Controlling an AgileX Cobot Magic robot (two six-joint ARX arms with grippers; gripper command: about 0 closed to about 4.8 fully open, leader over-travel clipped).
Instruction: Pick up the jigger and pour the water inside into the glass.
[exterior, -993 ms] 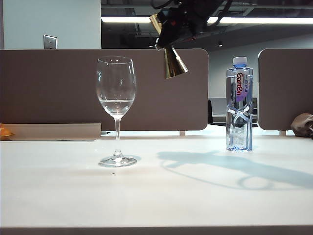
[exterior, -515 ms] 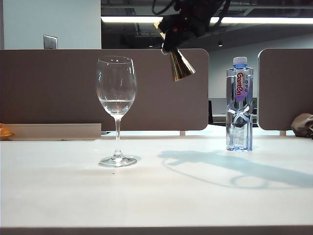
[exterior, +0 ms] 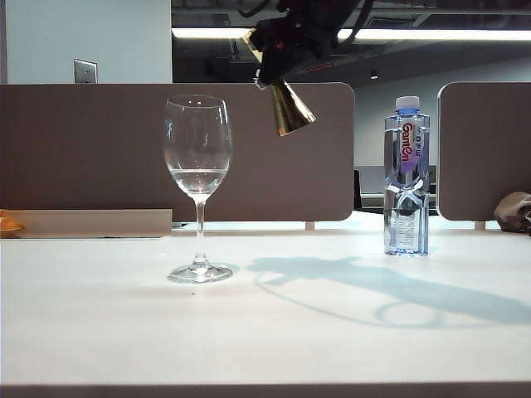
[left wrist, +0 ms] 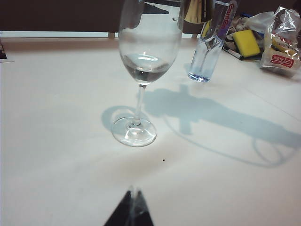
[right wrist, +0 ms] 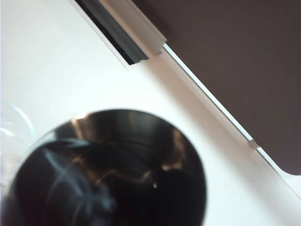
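Gripping the jigger [exterior: 286,112] high above the table [exterior: 265,332], the right gripper [exterior: 278,54] hangs near the top of the exterior view, up and to the right of the glass [exterior: 197,166]. Its jaws are clamped on the gold jigger's narrow middle, so only the lower cone shows clearly, tilted with its wide mouth pointing down and to the right, away from the glass rim. In the right wrist view the jigger's round dark mouth [right wrist: 110,172] fills the lower left of the picture, and a sliver of the glass's rim [right wrist: 14,136] shows at the edge beside it.

The glass stands upright on its round foot on the white table, with a shallow pool of clear water [exterior: 197,176] in the lower part of its bowl. A blue-capped bottle [exterior: 406,178] stands upright well to the right of it, near the brown partition [exterior: 99,149].

Only a dark fingertip of the left gripper [left wrist: 130,212] shows, low over the table in front of the glass's foot [left wrist: 134,132]; its jaws are closed.
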